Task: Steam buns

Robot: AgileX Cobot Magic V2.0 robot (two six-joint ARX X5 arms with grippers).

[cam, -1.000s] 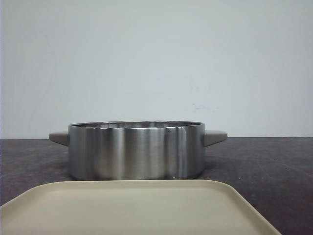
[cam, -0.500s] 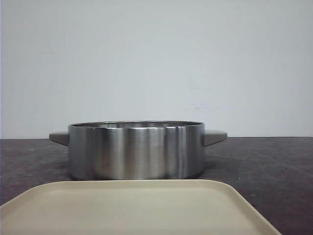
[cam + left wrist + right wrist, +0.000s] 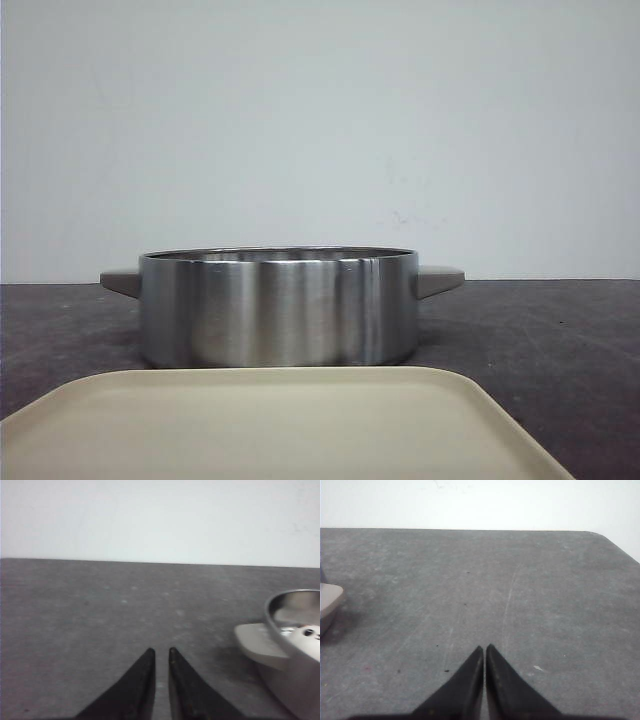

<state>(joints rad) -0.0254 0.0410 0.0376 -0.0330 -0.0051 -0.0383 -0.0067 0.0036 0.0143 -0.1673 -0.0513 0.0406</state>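
A round steel pot (image 3: 278, 305) with grey side handles stands mid-table. In the left wrist view its rim (image 3: 274, 622) shows, and inside it part of one white bun (image 3: 303, 639) with a black mark. The other buns are hidden; the front view does not show into the pot. My left gripper (image 3: 161, 651) is low over the bare table beside the pot's handle (image 3: 255, 642), its jaws nearly together with a thin slit and nothing between them. My right gripper (image 3: 484, 647) is shut and empty over the table on the pot's other side.
A cream tray (image 3: 270, 425) lies in front of the pot, nothing on it. The pot's other handle (image 3: 329, 600) shows at the edge of the right wrist view. The dark table's rounded corner (image 3: 605, 536) and a white wall lie behind.
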